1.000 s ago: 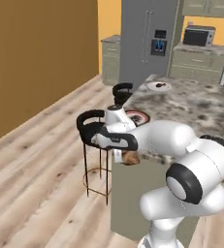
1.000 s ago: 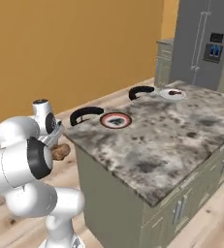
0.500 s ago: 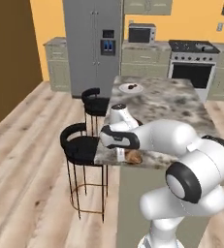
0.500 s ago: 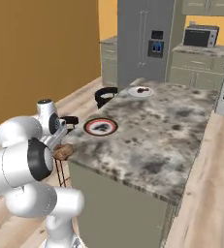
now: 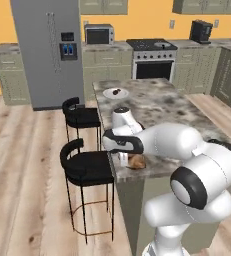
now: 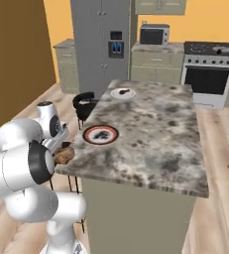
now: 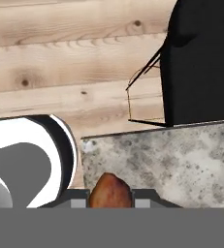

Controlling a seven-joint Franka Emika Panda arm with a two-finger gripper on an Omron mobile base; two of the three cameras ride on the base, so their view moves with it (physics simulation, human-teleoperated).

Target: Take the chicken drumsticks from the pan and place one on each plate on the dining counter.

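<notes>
**Drumstick in the pincer, near corner of the table**

Drumstick (image 7: 110, 192), golden-brown and lumpy, sits pinched between the two dark fingers of the pincer (image 5: 128, 159), which is closed down to the width of the meat. It hangs just over the near left corner of the table (image 6: 155, 134), low above the top, its plump end rounded and matte.

By my reading this is the carry-and-place step for the second piece: the far plain white plate (image 6: 123, 93) already bears a small dark-brown lump, while the red-rimmed plate (image 6: 100, 134) shows only a dark patch at its centre, too small to tell apart. The next move calls for carrying the drumstick further over the tabletop to the red-rimmed plate, lowering it to the plate's middle, then opening the fingers.

The table has a mottled grey-brown marble top, smooth and flat with a sharp edge, over plain grey-green panels. Both plates are shallow, round and glossy. Two black bar stools (image 5: 87, 166) with thin metal legs stand at the table's left side, on pale knotted floor planks (image 7: 60, 63).
</notes>
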